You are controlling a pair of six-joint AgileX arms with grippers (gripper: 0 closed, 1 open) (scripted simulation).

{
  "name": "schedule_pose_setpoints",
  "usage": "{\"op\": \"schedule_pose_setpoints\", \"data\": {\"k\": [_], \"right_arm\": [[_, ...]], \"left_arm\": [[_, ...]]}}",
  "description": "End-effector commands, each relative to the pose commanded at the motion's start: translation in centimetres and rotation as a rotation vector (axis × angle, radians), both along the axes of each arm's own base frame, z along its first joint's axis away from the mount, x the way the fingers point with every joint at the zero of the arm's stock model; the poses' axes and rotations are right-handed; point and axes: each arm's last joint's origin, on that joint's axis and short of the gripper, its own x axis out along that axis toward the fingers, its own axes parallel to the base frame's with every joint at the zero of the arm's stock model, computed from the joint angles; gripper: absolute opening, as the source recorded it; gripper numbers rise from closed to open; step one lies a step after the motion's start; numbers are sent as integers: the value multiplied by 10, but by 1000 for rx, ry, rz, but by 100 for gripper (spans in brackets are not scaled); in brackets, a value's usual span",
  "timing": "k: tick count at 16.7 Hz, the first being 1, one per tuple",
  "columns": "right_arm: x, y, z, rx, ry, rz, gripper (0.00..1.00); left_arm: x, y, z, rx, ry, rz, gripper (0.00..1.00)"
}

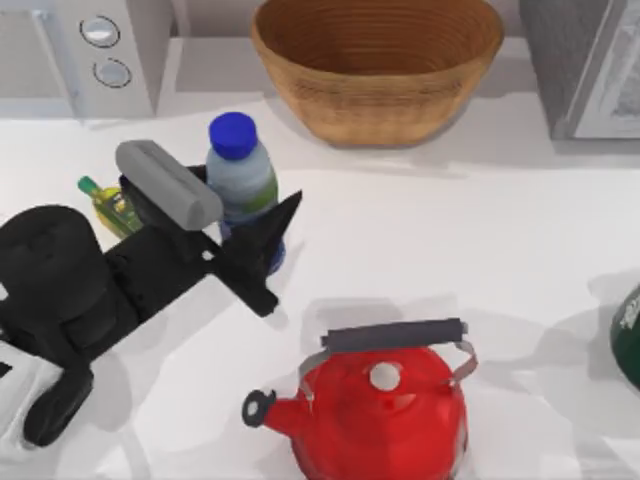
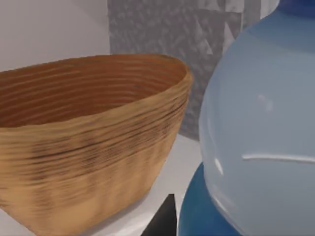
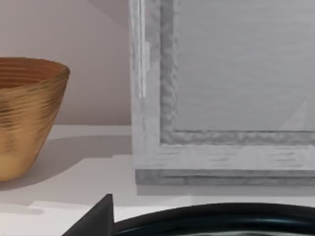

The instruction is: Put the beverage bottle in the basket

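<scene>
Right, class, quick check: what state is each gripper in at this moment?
Left gripper: at the beverage bottle, fingers on either side of it; a firm grasp cannot be told.
Right gripper: its state cannot be told.

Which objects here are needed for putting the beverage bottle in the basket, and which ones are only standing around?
Needed:
beverage bottle, at the left gripper
basket, at the table's far edge

Only standing around:
red kettle
yellow-green oil bottle
white appliance with two knobs
grey appliance
</scene>
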Motion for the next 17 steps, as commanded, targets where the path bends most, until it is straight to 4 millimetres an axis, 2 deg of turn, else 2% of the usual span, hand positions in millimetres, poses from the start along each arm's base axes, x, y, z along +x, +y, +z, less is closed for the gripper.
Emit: {"op": "schedule_pose_setpoints", "data": {"k": [3,7,10,13,17], "right_arm": [[0,0,0,0,0,0,100],[0,0,0,0,0,0,100],[0,0,0,0,0,0,100],[0,0,0,0,0,0,100],[0,0,0,0,0,0,100]], "left_arm": [[19,-13,6,4,0,-22,0],[75,-39,21,16,19,-29,0],[131,-60,48,14,10,-21,0],[177,-75,87,10,-11,-12,0],[213,-83,126,21,-7,2,0]]}}
